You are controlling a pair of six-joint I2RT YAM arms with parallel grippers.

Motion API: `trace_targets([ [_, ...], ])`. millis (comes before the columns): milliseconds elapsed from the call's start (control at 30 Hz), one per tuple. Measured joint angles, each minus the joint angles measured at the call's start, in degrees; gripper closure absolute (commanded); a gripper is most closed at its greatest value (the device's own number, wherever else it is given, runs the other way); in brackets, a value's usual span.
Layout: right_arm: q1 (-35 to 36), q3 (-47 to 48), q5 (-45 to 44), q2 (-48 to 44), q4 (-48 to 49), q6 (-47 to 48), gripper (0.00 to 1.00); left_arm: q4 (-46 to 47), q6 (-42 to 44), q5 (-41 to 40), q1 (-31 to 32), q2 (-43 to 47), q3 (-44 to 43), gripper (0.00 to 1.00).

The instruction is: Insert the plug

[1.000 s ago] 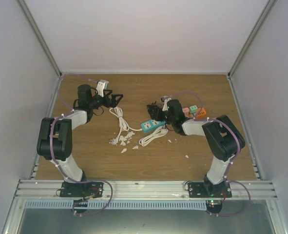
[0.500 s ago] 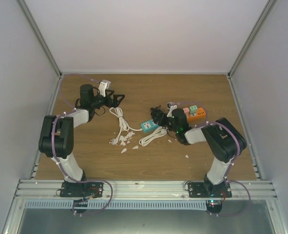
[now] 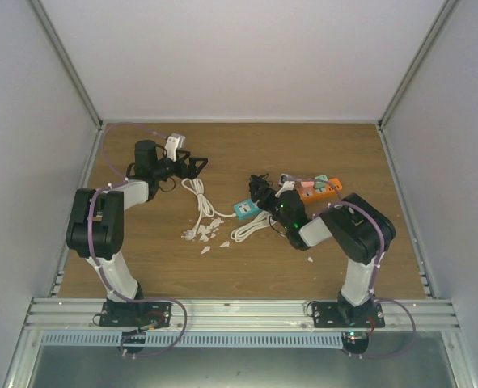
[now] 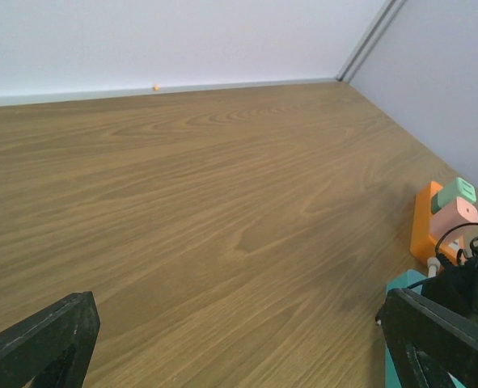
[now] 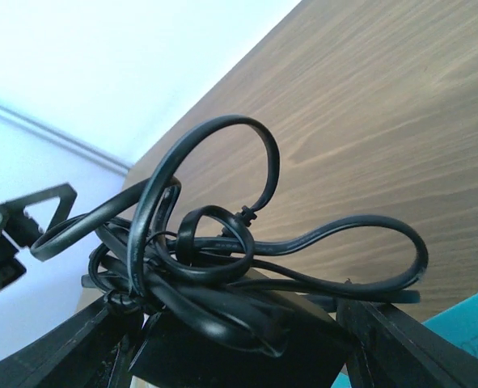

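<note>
Broadly, the wooden table [image 3: 360, 153] spreads under both my arms. My left gripper [image 3: 196, 165] hangs over its far left, jaws spread as wide as they go, nothing between them. An orange power strip [image 3: 323, 191] lies to the right, and a teal power strip [image 3: 252, 208] with a coiled white cord [image 3: 253, 229] lies near the middle. My right gripper [image 5: 232, 356] sits just beside the teal strip, jaws partway apart around the plug [image 5: 222, 315]: a black adapter block topped by tangled loops of glossy black cable. Whether my fingers press it I cannot tell. White scraps [image 3: 206, 235] litter the wood nearby.
</note>
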State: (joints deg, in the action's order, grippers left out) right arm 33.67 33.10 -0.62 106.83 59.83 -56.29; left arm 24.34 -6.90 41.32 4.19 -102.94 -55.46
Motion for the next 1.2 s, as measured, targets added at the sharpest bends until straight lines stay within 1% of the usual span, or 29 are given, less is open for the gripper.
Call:
trace_targets([
  [133, 0.9, 0.0, -4.7, 1.2, 2.7, -3.2, 0.32, -0.5, 0.0, 0.0, 0.2, -0.1, -1.0, 0.01],
  [267, 2.6, 0.3, -9.6, 2.4, 4.3, -4.4, 0.32, -0.8, 0.0, 0.0, 0.4, -0.1, -2.0, 0.01],
  [400, 6.4, 1.6, -13.5, 3.7, 3.1, -5.3, 0.32, -1.5, 0.1, 0.0, 0.5, -0.1, -2.1, 0.01],
  [567, 10.2, 1.9, -17.7, 3.1, 1.1, -3.4, 0.32, -1.3, 1.2, 1.4, 1.5, -0.1, -1.8, 0.01],
  [733, 10.8, 1.5, -19.2, -2.2, -2.5, 2.8, 0.31, 0.1, 5.1, 3.1, 6.8, 1.6, 1.9, 0.01],
  [867, 9.9, 0.5, -16.9, -8.0, -2.9, 8.1, 0.31, 4.9, 6.6, 4.4, 10.3, 5.7, 8.9, 0.01],
  [1033, 5.0, -1.0, -6.8, -12.1, -3.0, 11.6, 0.32, 10.8, 8.0, 3.6, 13.1, 11.7, 17.0, 0.01],
  [1100, 3.5, -1.0, -3.0, -12.4, -3.4, 13.6, 0.33, 11.7, 7.8, 3.6, 14.1, 12.4, 17.7, 0.01],
  [1200, 3.3, -1.5, 1.2, -12.8, -3.3, 16.5, 0.35, 12.2, 5.7, 3.6, 14.8, 12.5, 16.9, 0.01],
])
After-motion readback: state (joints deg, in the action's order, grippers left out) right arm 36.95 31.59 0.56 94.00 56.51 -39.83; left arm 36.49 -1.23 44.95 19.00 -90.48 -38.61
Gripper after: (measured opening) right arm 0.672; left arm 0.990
